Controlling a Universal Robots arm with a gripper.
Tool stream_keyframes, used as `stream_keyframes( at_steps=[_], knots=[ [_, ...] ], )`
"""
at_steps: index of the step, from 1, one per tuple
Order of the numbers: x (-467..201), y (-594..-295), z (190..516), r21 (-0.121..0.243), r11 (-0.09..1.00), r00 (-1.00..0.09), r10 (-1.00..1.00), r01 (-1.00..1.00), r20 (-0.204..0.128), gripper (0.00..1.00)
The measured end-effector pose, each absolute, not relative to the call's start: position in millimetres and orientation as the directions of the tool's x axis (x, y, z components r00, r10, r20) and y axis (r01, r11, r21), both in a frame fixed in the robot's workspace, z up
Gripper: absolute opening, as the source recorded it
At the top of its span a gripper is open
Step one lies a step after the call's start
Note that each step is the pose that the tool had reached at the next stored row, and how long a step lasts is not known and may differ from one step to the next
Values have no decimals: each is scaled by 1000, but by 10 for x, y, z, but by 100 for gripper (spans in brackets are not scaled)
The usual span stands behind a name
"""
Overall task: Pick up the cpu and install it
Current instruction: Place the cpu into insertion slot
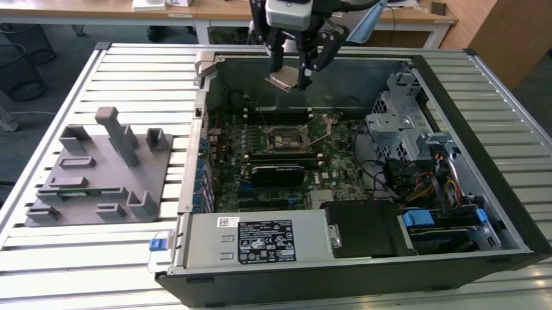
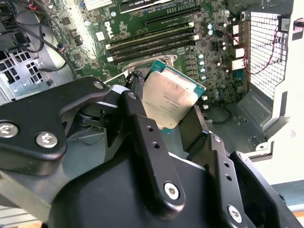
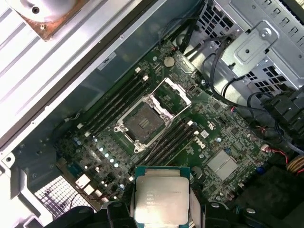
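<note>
Spanning the exterior view, the slatted metal table (image 1: 129, 77) carries an open computer case (image 1: 509, 219). At nine o'clock from that case, as the exterior view shows it, sits a grey moulded fixture (image 1: 103, 187) with a green memory stick (image 1: 82, 191) lying in one slot. Inside the case the motherboard (image 1: 337, 169) lies flat. The end effector (image 1: 293, 79) hangs over the case's twelve o'clock side, closed on the cpu (image 1: 281, 82), which it holds in the air clear of the board and, by the look of it, somewhat tilted. At about six o'clock from the chip in the exterior view, and well apart from it, lies the dark square socket (image 1: 283, 137); in the first wrist view the socket (image 3: 142, 121) appears uncovered, its metal frame swung open beside it. In the second wrist view the cpu (image 2: 168, 102) shows its silver-grey lid between the two black fingers (image 2: 142, 128), which press on opposite edges. I judge the chip light, stiff and flat, its smooth metal top likely slippery and its underside delicate. The thin rim at two opposite edges is therefore the sound place to hold it, with modest pressure, keeping the contact face untouched.
</note>
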State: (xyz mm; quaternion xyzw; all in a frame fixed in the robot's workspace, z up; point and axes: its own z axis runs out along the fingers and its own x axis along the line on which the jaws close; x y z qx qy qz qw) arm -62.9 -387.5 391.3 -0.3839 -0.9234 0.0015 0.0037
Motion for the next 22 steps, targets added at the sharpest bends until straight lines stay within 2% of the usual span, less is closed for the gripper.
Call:
stream_keyframes(
  at_steps=[11,22],
  knots=[
    [-629,-3873,3894,-6,671,-671,741,741,6,54],
    [-629,-3863,3875,-7,560,-560,828,828,4,54]
  ],
)
